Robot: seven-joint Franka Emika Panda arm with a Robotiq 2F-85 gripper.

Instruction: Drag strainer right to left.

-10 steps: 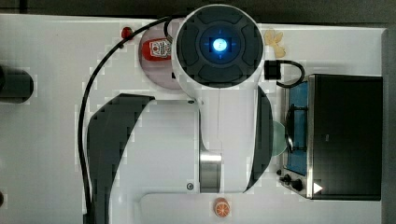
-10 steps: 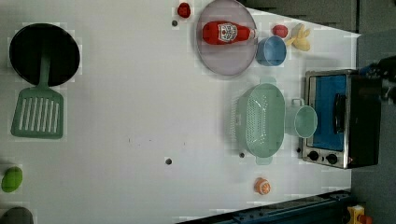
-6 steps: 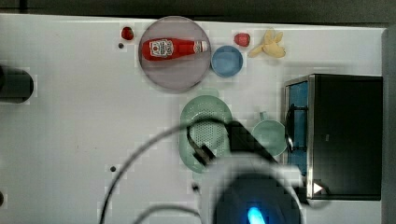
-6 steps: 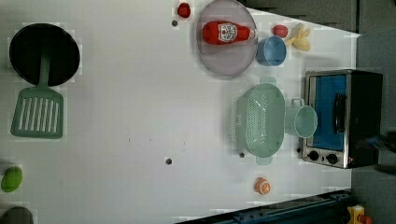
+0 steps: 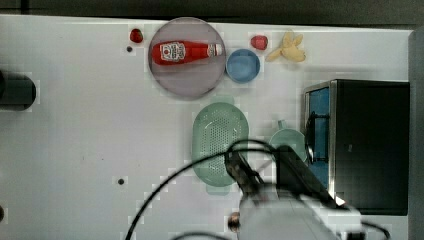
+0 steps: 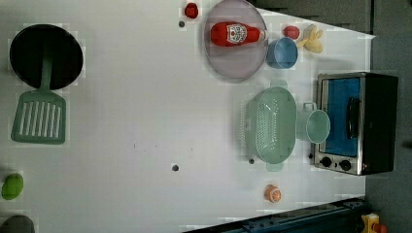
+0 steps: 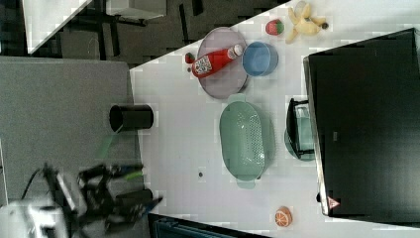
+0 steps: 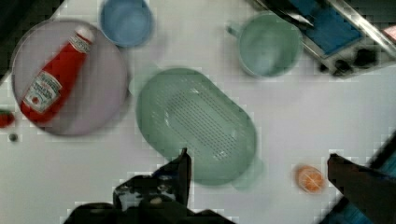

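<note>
Your claw (image 8: 257, 161) is standing wide open above the strainer (image 8: 196, 125), gripping nothing. The strainer is sitting on the counter (image 5: 90, 135), just beside the mug (image 5: 288, 141) in the top view.

In the top view the strainer (image 5: 220, 139) sits mid-table, the mug (image 5: 289, 142) just to its right and the oven (image 5: 367, 145) right of that. Above the strainer lies the plate (image 5: 187, 82) with a ketchup bottle (image 5: 185, 52) on it; the bowl (image 5: 243, 65) is just right of the plate. In the left view a spatula (image 6: 39, 116) and pan (image 6: 46, 56) lie together at the left.
</note>
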